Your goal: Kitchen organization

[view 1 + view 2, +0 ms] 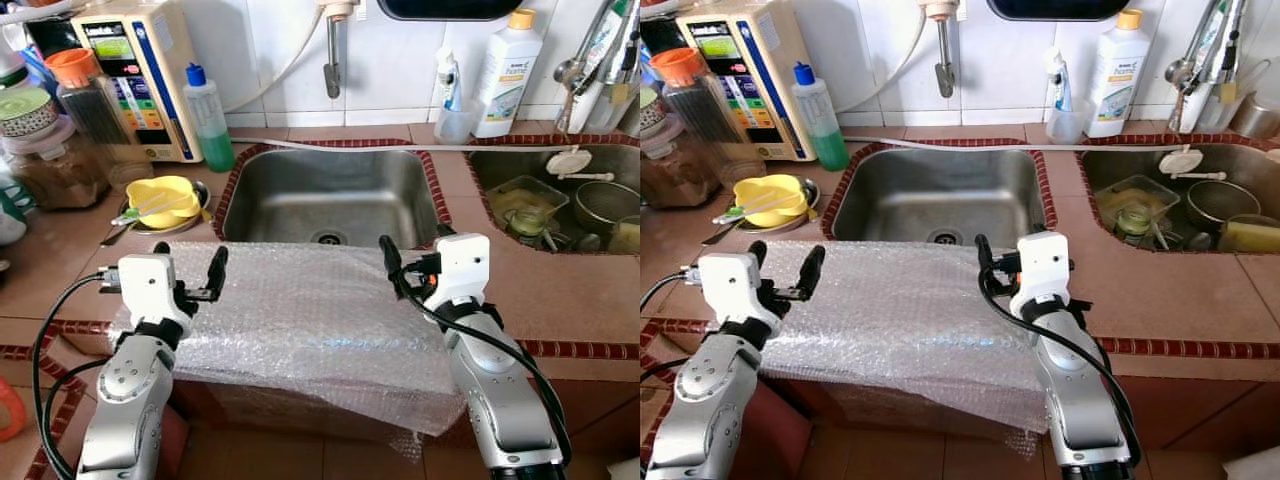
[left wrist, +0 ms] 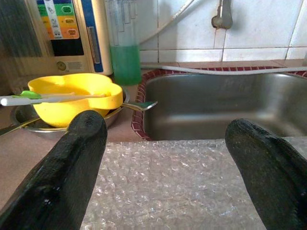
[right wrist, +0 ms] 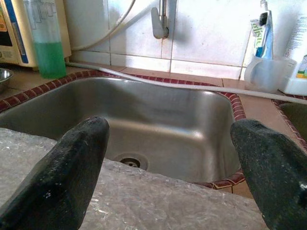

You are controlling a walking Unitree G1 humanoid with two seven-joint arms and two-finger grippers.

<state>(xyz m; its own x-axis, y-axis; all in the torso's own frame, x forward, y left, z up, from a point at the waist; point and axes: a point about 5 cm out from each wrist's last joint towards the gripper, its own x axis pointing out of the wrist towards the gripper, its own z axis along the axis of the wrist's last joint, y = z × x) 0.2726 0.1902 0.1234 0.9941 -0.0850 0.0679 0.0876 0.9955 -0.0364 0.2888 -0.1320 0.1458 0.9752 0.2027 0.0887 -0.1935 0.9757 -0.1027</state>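
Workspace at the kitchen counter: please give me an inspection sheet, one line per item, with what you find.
Surface: tiled counter with red trim, two steel sinks set in it.
Job's things: bubble wrap sheet draped over the counter's front edge, before the left sink.
Clutter: yellow bowl, green soap bottle, white bottle, dishes in the right sink.
Grippers: left hand and right hand open, above the wrap's two ends.
Cables: black cables along both arms; white hose behind the sink.
Surroundings: white tiled wall, water appliance.
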